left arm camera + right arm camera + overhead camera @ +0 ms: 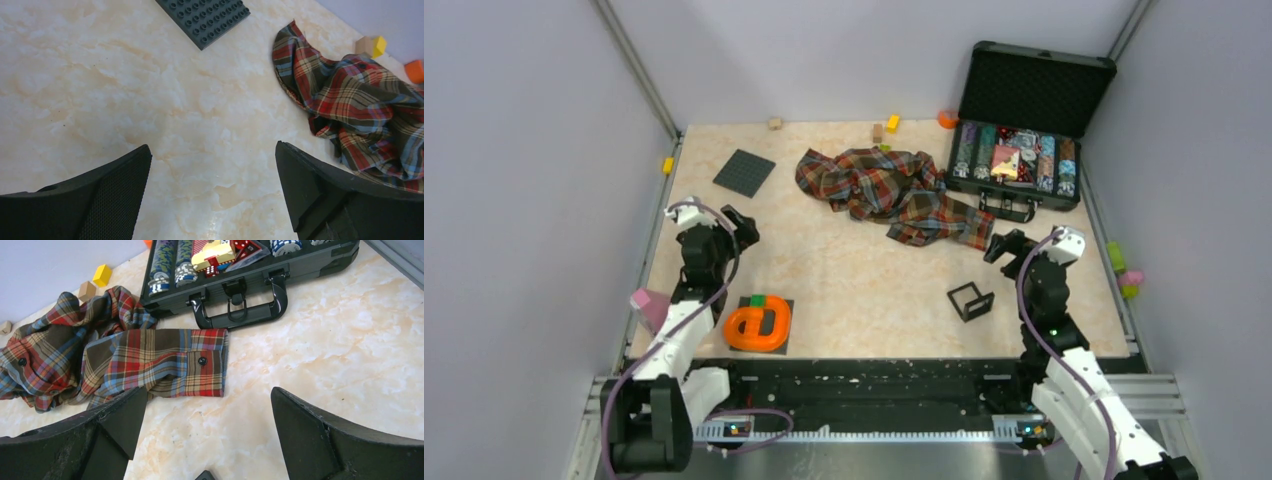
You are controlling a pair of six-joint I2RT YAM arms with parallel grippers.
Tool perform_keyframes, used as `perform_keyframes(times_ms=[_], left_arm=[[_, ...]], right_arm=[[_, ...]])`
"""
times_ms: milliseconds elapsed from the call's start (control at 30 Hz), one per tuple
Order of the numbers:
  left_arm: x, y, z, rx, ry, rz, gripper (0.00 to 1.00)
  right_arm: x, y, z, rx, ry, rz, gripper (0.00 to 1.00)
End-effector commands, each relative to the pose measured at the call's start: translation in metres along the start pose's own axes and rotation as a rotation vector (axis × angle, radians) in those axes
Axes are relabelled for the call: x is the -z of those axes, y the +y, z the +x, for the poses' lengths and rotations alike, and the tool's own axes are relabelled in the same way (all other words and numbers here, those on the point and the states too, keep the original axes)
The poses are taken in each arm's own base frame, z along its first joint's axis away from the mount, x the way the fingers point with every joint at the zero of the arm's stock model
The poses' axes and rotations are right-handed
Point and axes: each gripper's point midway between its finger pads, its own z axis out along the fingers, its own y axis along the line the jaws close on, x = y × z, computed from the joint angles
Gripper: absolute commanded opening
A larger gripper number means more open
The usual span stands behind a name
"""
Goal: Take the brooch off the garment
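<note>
Status: not started, by my read.

The table (854,290) has both arms at its near edge. The garment (889,190) is a crumpled heap at far centre. One sleeve trails right, with its cuff (200,362) flat and just beside the handle of the open poker chip case (1024,135). The grey baseplate (744,172) sits left of the shirt, slightly apart from it.

The left gripper (740,228) is over bare tabletop, near the shirt's left edge but clear of it. Its wrist view shows the jaws spread wide with nothing between them (212,165). The right gripper (1006,245) is just short of the trailing sleeve, also spread wide and empty (209,400). Neither touches cloth. A small black frame (970,300) sits on the table near the right arm.

The brooch is the problem: I can't find it in any view. No whitish disc shows on the exposed plaid. The only small round things on the cloth are dark buttons (202,360). It's probably in a fold or on the underside of the heap, but that's a guess.

Done: nothing that shows.

Left, as I see it:
- Spread or turn the shirt to expose the pin.
- One arm holds the cloth down.
- The other pinches the disc and works it free.

The right arm is nearer the fabric, so I'd expect it to go in first.
</note>
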Motion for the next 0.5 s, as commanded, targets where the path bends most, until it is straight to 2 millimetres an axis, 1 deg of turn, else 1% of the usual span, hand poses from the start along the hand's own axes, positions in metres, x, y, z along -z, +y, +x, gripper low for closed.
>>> perform_keyframes(times_ms=[0, 67, 133, 200, 300, 400, 467], left_arm=[[0.02, -0.006, -0.02, 0.069, -0.145, 0.06, 0.99], [0.033, 0.003, -0.028, 0.092, -0.225, 0.035, 0.99], [0.043, 0.012, -0.028, 0.105, -0.279, 0.016, 0.99], [0.049, 0.013, -0.034, 0.104, -0.321, 0.019, 0.98], [0.051, 0.011, -0.034, 0.086, -0.314, 0.028, 0.98], [0.05, 0.006, -0.034, 0.059, -0.303, 0.055, 0.99], [0.051, 0.003, -0.034, 0.044, -0.304, 0.072, 0.99]], right_arm=[[0.0, 0.012, -0.011, -0.021, -0.008, -0.037, 0.99], [-0.001, 0.014, -0.015, -0.026, -0.012, -0.035, 0.99], [-0.004, 0.019, -0.016, -0.026, 0.0, -0.047, 0.99], [-0.009, 0.036, -0.013, -0.017, 0.042, -0.115, 0.99], [-0.023, 0.067, -0.006, 0.03, 0.178, -0.194, 0.99], [-0.043, 0.088, 0.001, 0.083, 0.275, -0.194, 0.99], [-0.056, 0.106, 0.007, 0.119, 0.319, -0.212, 0.97]])
